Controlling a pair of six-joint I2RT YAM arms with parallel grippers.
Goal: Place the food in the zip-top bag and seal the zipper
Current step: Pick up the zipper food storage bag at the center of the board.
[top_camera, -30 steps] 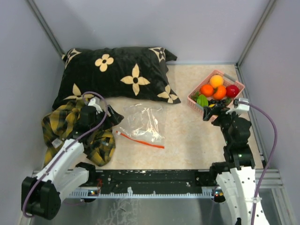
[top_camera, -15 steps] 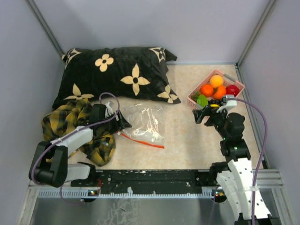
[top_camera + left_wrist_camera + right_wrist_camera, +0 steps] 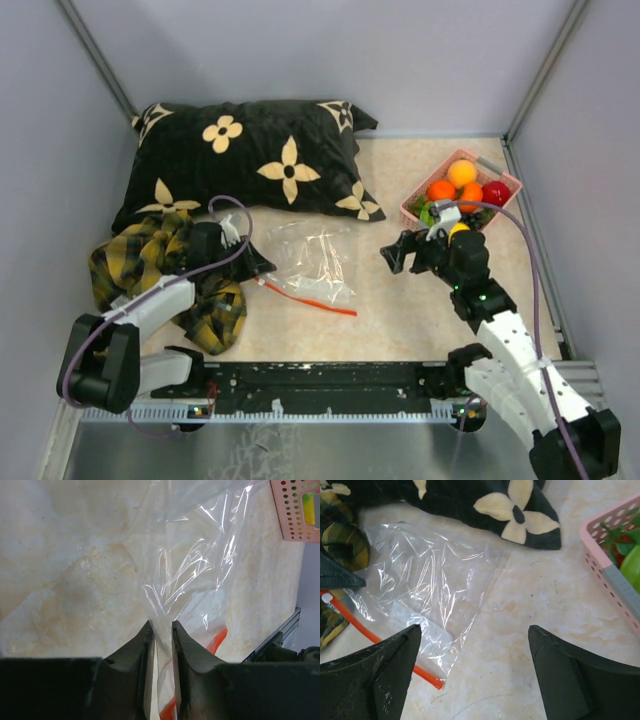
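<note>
Bag first: the clear zip-top bag point(image 3: 312, 262) lies flat on the table point(image 3: 400, 320) near the middle, just near of the black flowered pillow point(image 3: 250, 160), and we see nothing inside it. Its red-orange zipper point(image 3: 308, 298) runs along the near edge, with the long axis slanting from far left to near right. Our left gripper point(image 3: 161, 627) is clenched on the film at the bag's left corner, close to the zipper's left end; the wrist view shows plastic pinched between narrow jaws. Our right gripper point(image 3: 474, 628) is spread wide and holds nothing, hovering just right of the bag and facing it. The toy fruits point(image 3: 441, 191) sit in the pink basket point(image 3: 512, 181) at the far right, behind that gripper and well apart from the bag. We judge the right arm to be nearer the fruit, so it should turn to the far right for a piece while the left lifts the mouth open.
</note>
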